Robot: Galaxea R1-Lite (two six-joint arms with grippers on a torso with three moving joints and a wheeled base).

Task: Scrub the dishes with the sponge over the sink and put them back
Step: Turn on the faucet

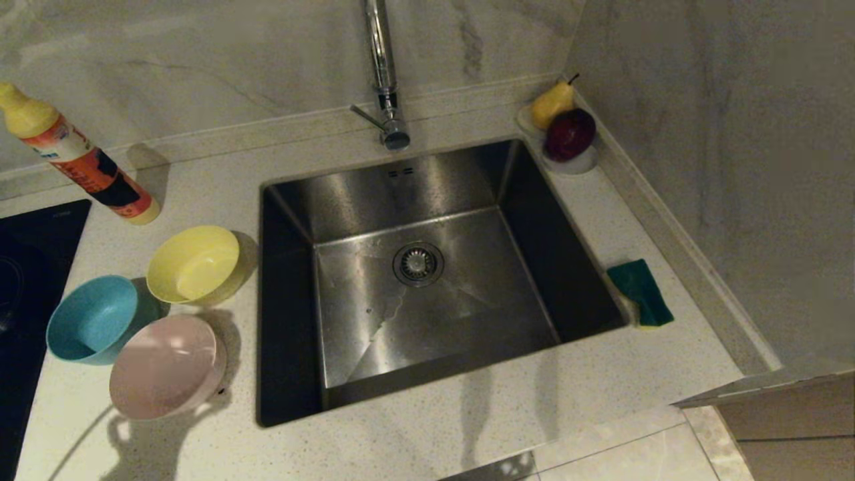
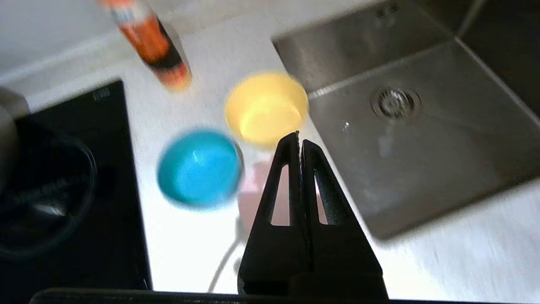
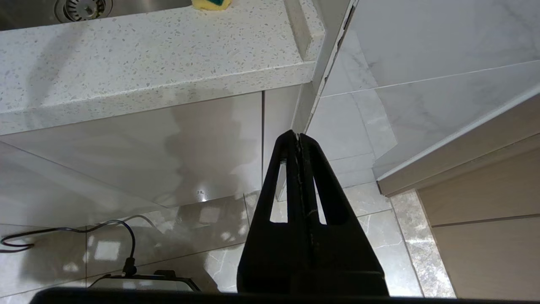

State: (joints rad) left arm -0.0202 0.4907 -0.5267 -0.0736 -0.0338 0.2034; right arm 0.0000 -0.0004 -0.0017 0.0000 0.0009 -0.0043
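Hovering L gripper (image 2: 299,139), empty, btwn bowls (image 1: 194,264) & sink (image 1: 287,200) edge

A home kitchen: a stainless steel sink (image 1: 427,280) with a chrome tap (image 1: 382,73) sits in a speckled stone countertop (image 1: 467,427), beside a black cooktop (image 1: 33,267), marble-look wall tiles (image 1: 200,53), and a fruit dish (image 1: 568,160).

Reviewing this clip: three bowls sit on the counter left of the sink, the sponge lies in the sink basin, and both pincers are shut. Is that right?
Not quite. The sponge lies on the counter to the right of the sink, not in the basin, as the head view shows. The rest holds: the yellow bowl, blue bowl and pink bowl sit left of the sink, and the left pincer and right pincer are shut.
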